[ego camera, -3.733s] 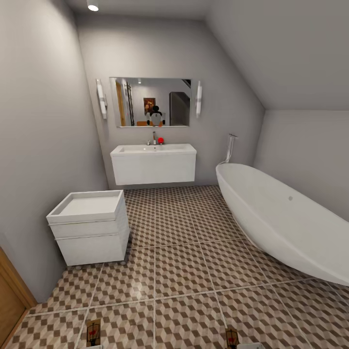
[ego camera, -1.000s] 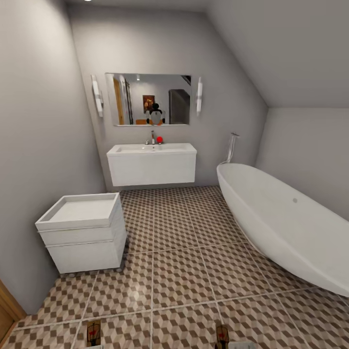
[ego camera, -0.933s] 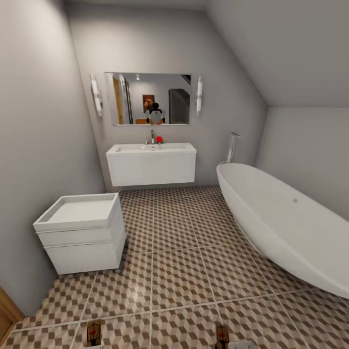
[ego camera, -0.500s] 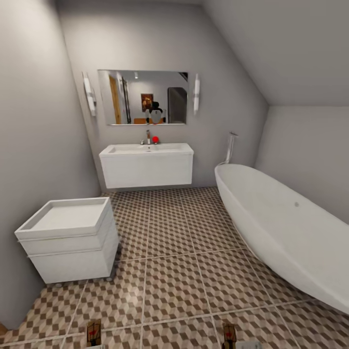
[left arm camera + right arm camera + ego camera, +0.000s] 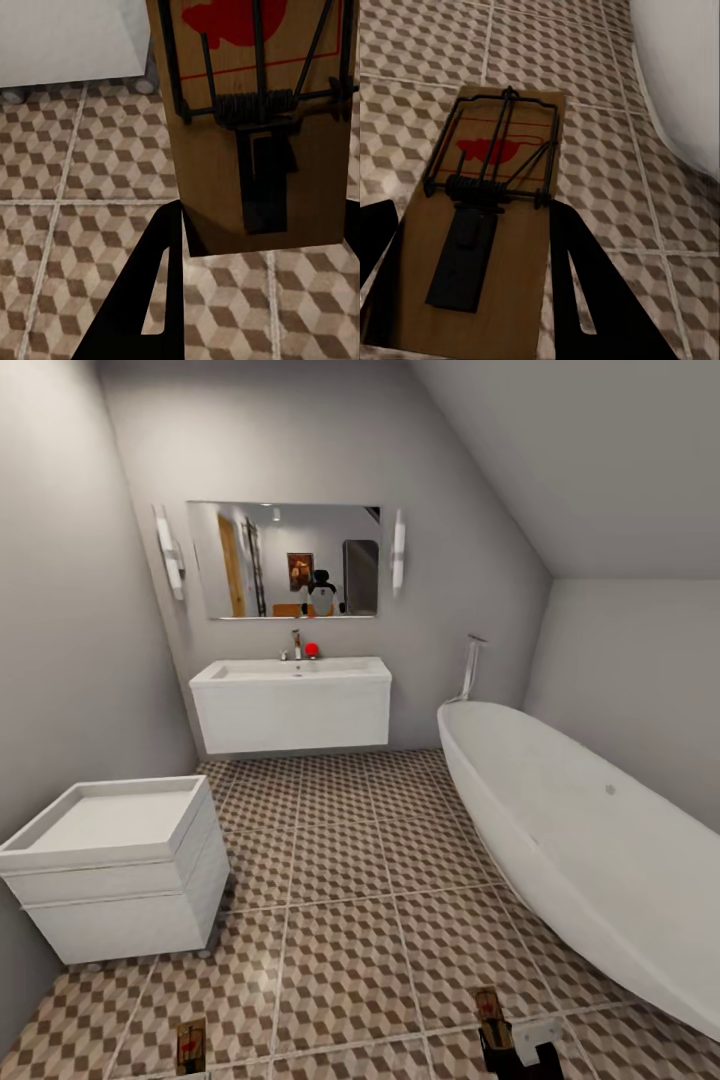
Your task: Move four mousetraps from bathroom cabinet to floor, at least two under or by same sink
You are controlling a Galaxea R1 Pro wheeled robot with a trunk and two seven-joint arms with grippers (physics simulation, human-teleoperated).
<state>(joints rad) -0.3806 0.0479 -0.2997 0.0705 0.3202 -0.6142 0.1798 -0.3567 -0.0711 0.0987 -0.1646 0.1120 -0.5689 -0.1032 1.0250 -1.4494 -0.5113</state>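
Bathroom floor (image 5: 340, 920), cube-patterned tile, ran ahead to the white sink (image 5: 290, 672) on its wall-hung vanity under a mirror (image 5: 285, 560); a small red object by the faucet was too small to identify. A white tub (image 5: 580, 830) filled the right side, cut off by the frame edge, and a white square unit (image 5: 115, 865) stood against the left wall. Two mousetraps showed low in the head view, each partly cropped: the left mousetrap (image 5: 191, 1046) at the bottom edge, the right mousetrap (image 5: 488, 1008) above a dark arm part. In the left wrist view the left pincer (image 5: 225, 247) was clamped on the left mousetrap (image 5: 259, 127), board upright over the tiles, its top out of frame; one dark finger (image 5: 146, 300) showed, the other cut off at the right frame edge. In the right wrist view the right pincer (image 5: 472, 285) gripped the right mousetrap (image 5: 484, 225) between two dark fingers (image 5: 585, 285), the board's near end cut off. Both traps hung above the floor, well short of the sink.
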